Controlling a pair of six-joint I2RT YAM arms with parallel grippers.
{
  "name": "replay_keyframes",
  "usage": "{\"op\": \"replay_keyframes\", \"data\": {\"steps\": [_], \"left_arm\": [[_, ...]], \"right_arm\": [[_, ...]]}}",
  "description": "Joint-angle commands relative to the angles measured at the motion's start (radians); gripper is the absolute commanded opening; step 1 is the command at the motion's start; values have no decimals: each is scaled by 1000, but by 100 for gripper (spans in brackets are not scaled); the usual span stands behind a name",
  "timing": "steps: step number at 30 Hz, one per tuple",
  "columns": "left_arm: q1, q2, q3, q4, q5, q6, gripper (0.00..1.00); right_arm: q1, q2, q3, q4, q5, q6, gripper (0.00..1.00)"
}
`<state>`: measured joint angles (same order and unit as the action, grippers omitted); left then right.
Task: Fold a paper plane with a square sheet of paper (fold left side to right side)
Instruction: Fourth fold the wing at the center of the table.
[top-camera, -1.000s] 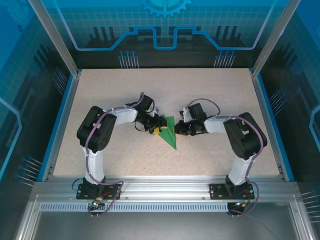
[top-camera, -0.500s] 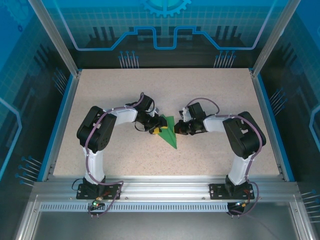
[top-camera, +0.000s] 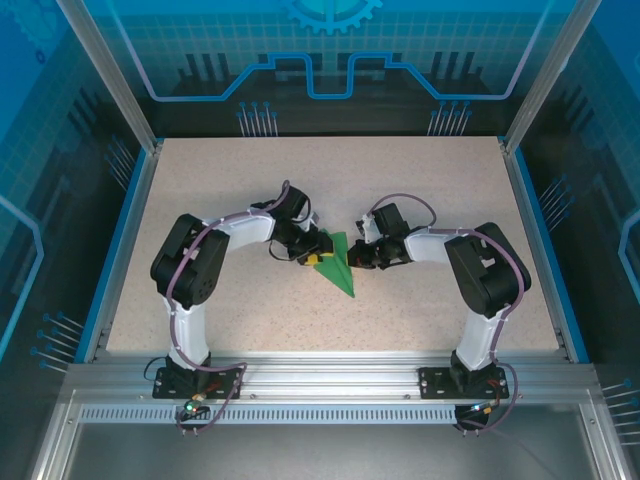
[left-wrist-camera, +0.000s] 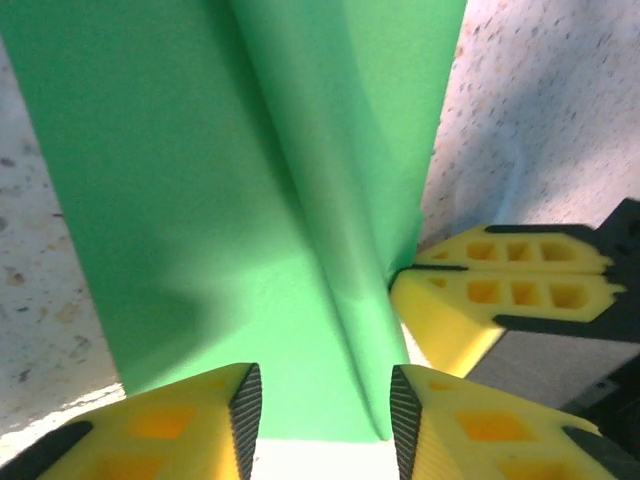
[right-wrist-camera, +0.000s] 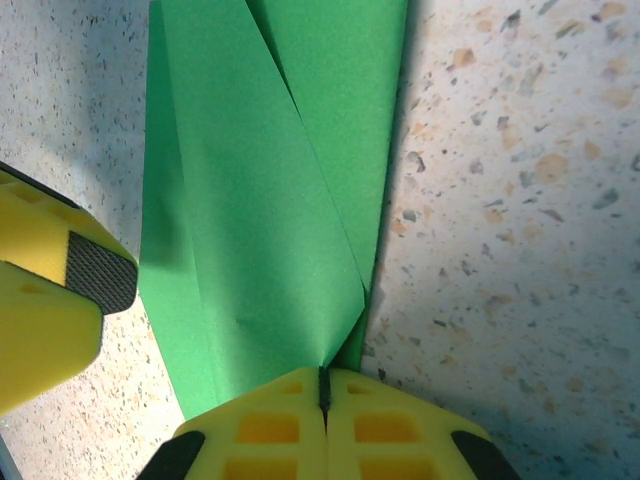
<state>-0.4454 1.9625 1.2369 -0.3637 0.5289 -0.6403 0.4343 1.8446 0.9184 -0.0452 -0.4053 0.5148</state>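
The square sheet of paper (top-camera: 338, 265) is bright green and creased into a narrow pointed dart, the paper plane shape, lying mid-table with its tip toward me. My left gripper (top-camera: 317, 258) sits at its left edge. In the left wrist view the left gripper (left-wrist-camera: 322, 410) is open, and a raised fold of the paper (left-wrist-camera: 250, 200) runs between its pads (left-wrist-camera: 245, 405). From the right, my right gripper (top-camera: 356, 256) meets the sheet. The right wrist view shows this gripper (right-wrist-camera: 322, 385) shut on the paper's edge (right-wrist-camera: 270, 200), where the flaps converge.
The speckled table (top-camera: 420, 180) is bounded by blue rails (top-camera: 120, 250) and an aluminium frame (top-camera: 320, 380) at the near edge. The two grippers are close together: the right one's shut yellow fingers (left-wrist-camera: 500, 285) show in the left wrist view.
The left arm has shifted slightly and its jaws have narrowed a little around the fold. The paper and the right gripper have stayed put.
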Motion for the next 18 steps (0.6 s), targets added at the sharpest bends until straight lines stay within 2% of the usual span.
{"op": "replay_keyframes", "data": {"steps": [1, 4, 9, 18], "left_arm": [[-9, 0, 52, -22, 38, 15, 28], [-19, 38, 94, -23, 63, 17, 19], [-26, 103, 150, -25, 77, 24, 10], [-27, 159, 170, -30, 59, 34, 5]], "right_arm": [[22, 41, 0, -74, 55, -19, 5], [23, 41, 0, -78, 54, -19, 5], [27, 41, 4, -84, 57, -22, 5], [27, 45, 10, -94, 62, -25, 5]]}}
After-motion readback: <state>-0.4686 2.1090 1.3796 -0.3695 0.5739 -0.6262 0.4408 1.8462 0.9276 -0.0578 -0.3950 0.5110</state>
